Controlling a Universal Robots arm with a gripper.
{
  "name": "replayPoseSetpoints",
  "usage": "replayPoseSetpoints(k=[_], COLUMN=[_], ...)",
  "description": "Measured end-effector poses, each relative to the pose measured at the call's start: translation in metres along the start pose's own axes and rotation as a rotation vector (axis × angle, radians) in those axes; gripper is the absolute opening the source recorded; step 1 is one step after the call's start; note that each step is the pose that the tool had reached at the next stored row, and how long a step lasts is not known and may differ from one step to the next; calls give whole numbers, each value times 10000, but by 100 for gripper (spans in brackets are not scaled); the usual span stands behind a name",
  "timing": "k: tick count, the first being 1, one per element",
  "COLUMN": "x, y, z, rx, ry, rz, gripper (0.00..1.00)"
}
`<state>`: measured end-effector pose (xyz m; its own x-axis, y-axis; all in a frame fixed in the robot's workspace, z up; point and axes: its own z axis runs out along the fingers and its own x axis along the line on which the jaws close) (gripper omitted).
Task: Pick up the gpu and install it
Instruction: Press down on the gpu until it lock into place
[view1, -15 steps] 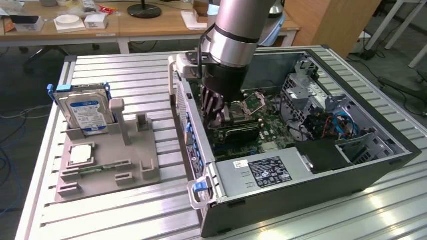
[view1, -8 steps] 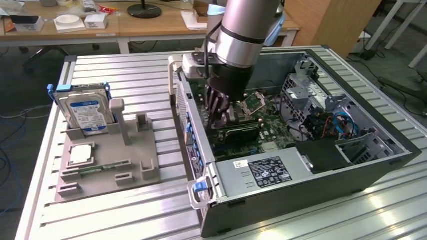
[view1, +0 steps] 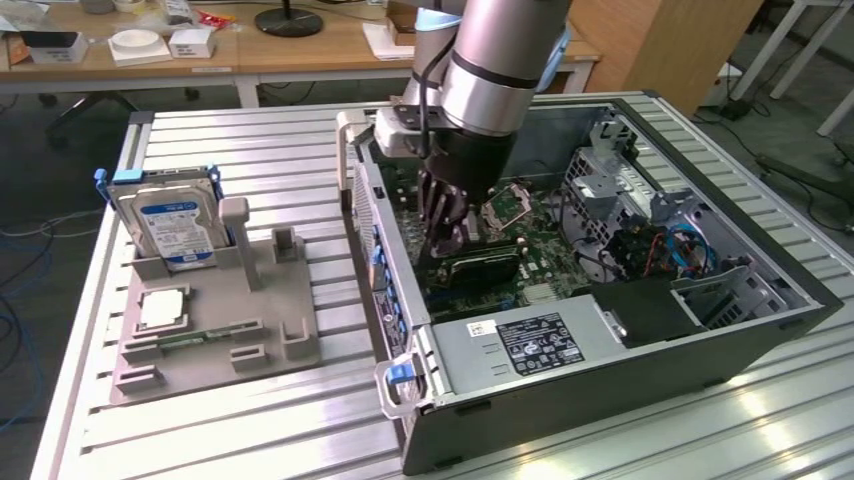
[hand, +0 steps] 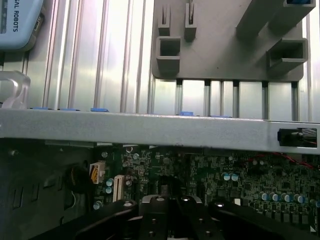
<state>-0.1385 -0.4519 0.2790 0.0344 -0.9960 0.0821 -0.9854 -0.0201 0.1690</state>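
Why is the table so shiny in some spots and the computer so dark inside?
In the exterior view, light glares off the ribbed metal table; in the wrist view its grooves shine white, while the circuit board sits shadowed under the case wall.

The arm reaches down into the open computer case (view1: 747, 330), which lies on its side on the ribbed metal desk (view1: 240, 140). The claw (view1: 447, 235) is closed, positioned just above the dark graphics card (view1: 470, 265) that sits on the green motherboard (view1: 541, 255). The power supply (view1: 527, 345) occupies the near end of the case. At the exterior view's left, a grey holder tray (view1: 267, 330) carries an upright hard drive (view1: 171, 220) and a memory stick (view1: 207, 335).
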Motion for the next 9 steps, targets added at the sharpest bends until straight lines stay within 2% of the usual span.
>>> replayPoseSetpoints(k=[2, 9], x=[0, 0], y=[-3, -3], z=[2, 2], rx=[4, 5], ry=[-21, -22], rz=[-3, -4], gripper=[10, 10])
